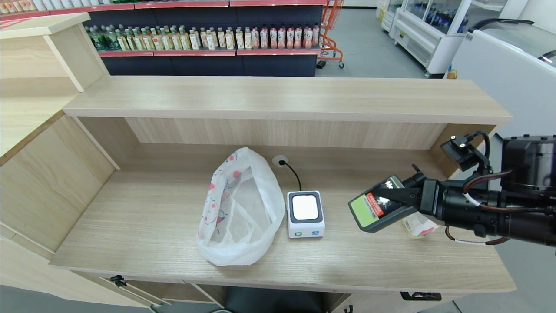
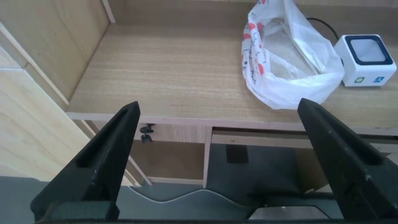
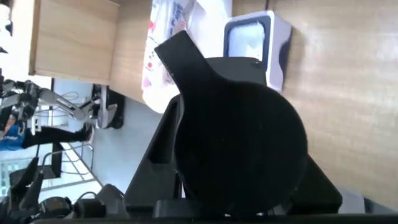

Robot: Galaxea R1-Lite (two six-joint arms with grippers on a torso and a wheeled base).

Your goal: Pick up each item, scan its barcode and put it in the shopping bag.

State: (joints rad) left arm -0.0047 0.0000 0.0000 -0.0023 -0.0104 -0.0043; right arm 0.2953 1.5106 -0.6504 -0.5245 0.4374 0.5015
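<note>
Head view | right tool (image 1: 383, 202) holds one box (image 1: 366, 213), seemingly; one shopping bag (image 1: 257, 174)

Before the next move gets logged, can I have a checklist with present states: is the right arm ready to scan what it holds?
1. Right gripper shut on the dark container: ok.
2. Container over the scanner: not ok; it hangs to the scanner's right, above the counter.
3. Scanner window lit and uncovered: ok.
4. Barcode turned toward the scanner: cannot tell.
5. Shopping bag mouth open, beside the scanner: ok.
6. Left gripper open and off the counter's front edge, out of the way: ok.
</note>
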